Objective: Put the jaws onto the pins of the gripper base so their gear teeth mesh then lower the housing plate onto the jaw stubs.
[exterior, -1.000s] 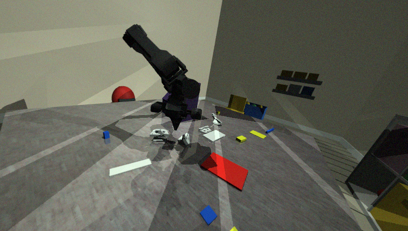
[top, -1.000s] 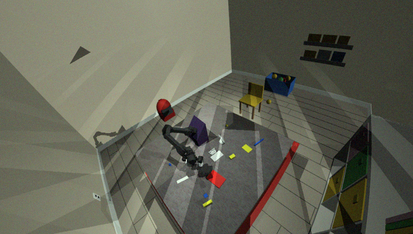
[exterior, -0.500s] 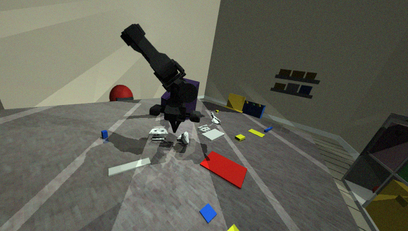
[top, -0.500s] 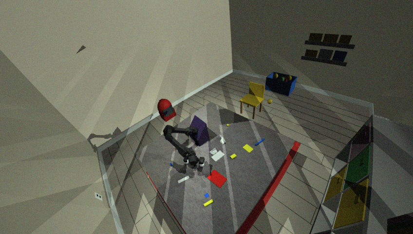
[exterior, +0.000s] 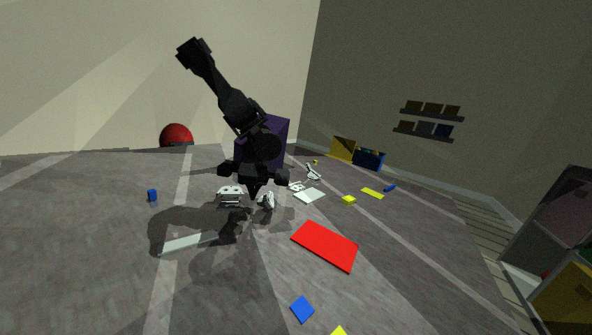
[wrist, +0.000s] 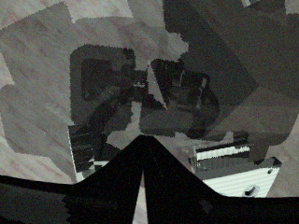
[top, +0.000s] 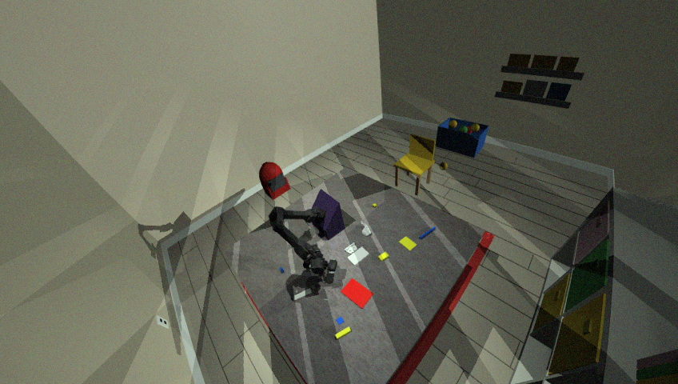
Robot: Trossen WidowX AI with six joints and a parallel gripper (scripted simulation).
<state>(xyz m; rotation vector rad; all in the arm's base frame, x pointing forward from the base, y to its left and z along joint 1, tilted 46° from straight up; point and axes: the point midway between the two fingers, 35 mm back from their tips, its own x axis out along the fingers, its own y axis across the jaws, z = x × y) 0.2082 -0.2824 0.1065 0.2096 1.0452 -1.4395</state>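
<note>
My gripper is shut, pointing down with its fingertips together and nothing visible between them. A white jaw lies just right of the fingertips in the exterior view. A white body with two round features lies on the other side, partly hidden by a finger in the wrist view. Another white two-holed part lies farther back, and a second white jaw lies beyond it. I cannot tell which two-holed part is the base. The jaws lie apart from both.
A white plate lies beside the farther two-holed part. A red plate and a pale bar lie nearer the front. A purple block stands beside the arm. Small blue and yellow pieces are scattered around.
</note>
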